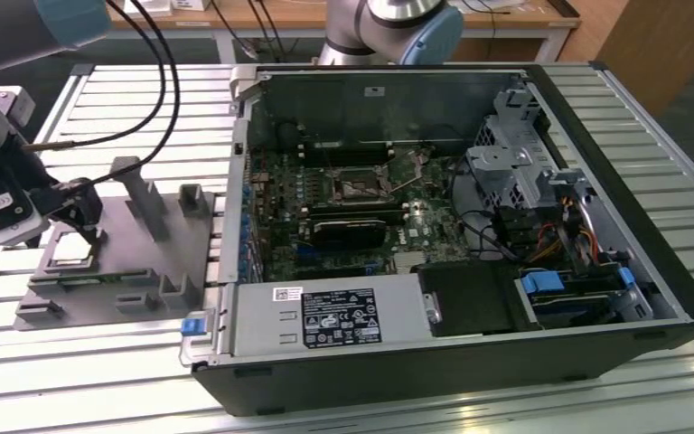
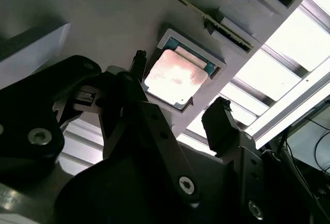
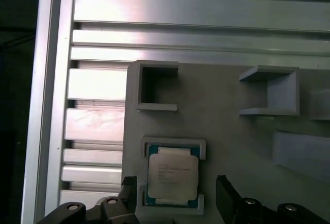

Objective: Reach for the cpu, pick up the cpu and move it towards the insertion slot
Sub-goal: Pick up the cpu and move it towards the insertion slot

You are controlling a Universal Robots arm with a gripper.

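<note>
The cpu [image 1: 71, 252] lies flat in a shallow square holder on the grey fixture plate [image 1: 118, 271], at the exterior view's left. Its silvery top shows in both wrist views [image 2: 178, 77] [image 3: 172, 175]. My gripper [image 1: 79, 231] hangs just above it, open, with one dark finger [image 3: 129, 189] on each side of the chip and a gap between each finger and the chip [image 2: 178, 92]. Inside the open computer case, the insertion slot [image 1: 357, 186] sits on the motherboard, well off towards the exterior view's right.
Grey upright blocks [image 1: 142, 194] stand on the fixture plate beside the gripper. The case wall [image 1: 241, 181] rises between the plate and the motherboard. A long black card [image 1: 347, 231] lies just below the slot. Cables [image 1: 154, 90] loop out to the right of my arm. A second arm [image 1: 389, 27] stands at the back.
</note>
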